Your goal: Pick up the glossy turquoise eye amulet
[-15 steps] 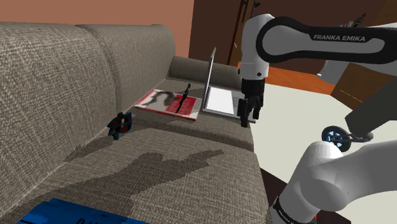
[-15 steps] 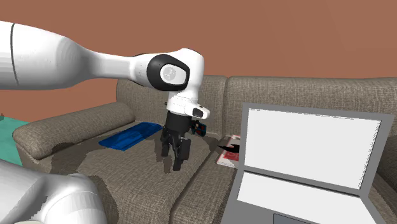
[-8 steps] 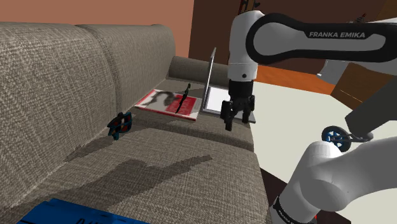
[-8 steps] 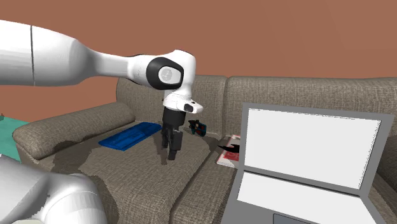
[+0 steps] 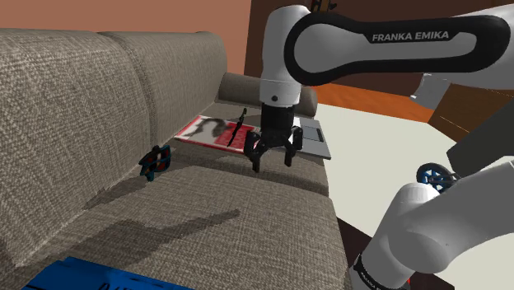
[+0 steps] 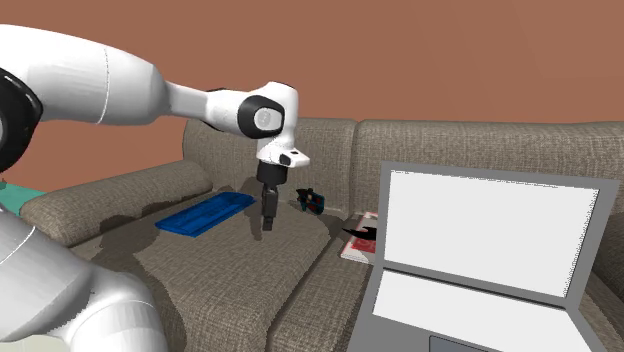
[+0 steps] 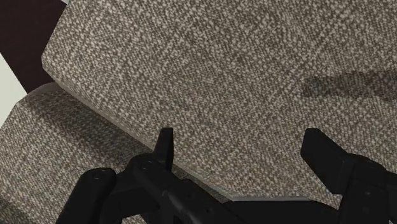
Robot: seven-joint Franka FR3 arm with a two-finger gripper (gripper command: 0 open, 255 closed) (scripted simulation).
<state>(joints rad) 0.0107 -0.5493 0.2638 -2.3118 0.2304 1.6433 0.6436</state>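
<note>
Amulet point(image 5: 156, 161) lies on the sofa point(image 5: 206, 206) seat, tucked at the foot of the backrest point(image 5: 74, 107). It reads dark turquoise-blue with a red fleck, and seems to lean on the backrest fabric, though the shoulder view is too coarse to be sure. In the second exterior view it sits just beyond the arm point(image 6: 311, 201), near the red magazine point(image 5: 216, 132). The magazine carries a black curved object, and the laptop point(image 5: 309, 136) lies beyond that, well apart from the amulet. End effector point(image 5: 272, 159) hangs over the front part of the seat, well to the shoulder view's right of the amulet. Its fingers point(image 7: 165, 149) stand apart with nothing between them, and bare cushion lies below. Step in hand, as judged: the approach, grasp not yet begun. To do it well:

- Carry the end effector toward the backrest at its present height so the fingertips clear the cushion.
- Stop directly above the amulet before descending.
- Turn the wrist so the fingers straddle the amulet's thin dimension and neither fingertip drives into the backrest.
- Descend with the fingers wide, allow for the soft cushion giving way, and close low on the body, since a glossy surface may slip.
</note>
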